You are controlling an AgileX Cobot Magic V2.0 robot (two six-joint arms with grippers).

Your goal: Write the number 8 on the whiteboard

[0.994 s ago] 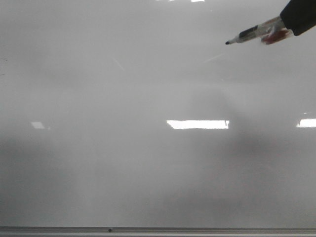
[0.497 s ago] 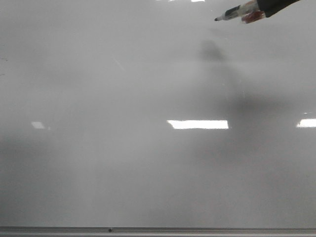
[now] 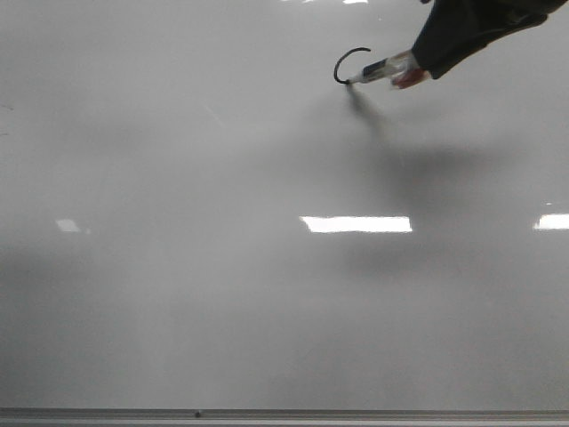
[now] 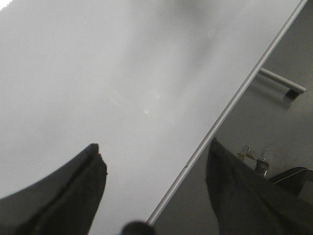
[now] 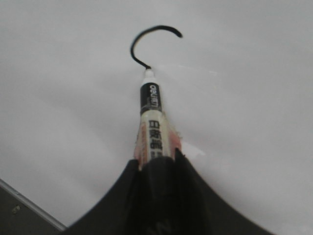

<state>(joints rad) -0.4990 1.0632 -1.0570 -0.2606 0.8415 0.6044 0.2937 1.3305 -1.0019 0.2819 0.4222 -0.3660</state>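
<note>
1. The whiteboard [image 3: 222,294] is filling almost the whole front view, glossy pale grey, with bright rectangular light reflections [image 3: 356,224] sitting across its middle and a thin grey metal bottom edge running along the base; the board is otherwise showing no other writing.
2. The right end effector [image 5: 156,169] is reaching in from the upper right of the front view; its dark fingers are pressing together around the barrel of a marker [image 5: 151,122], clamped on it firmly, as the right wrist view is showing.
3. The left end effector [image 4: 151,191] is idling near the board's metal edge; its two dark fingers are standing well apart with nothing between them.
4. The marker is pointing its tip onto the board surface, touching the end of the fresh stroke; its shadow is falling just below and to the right of the tip.
5. The number 8 [image 3: 349,64] is sitting in the upper right part of the board, only partly drawn: one thin black hook-shaped curve, open on one side, is forming the start of the upper loop.
6. Progress, as judged: the task is in its early stage; the upper loop is not yet closing, and the crossing stroke, the whole lower loop and the return to the start are remaining.
</note>
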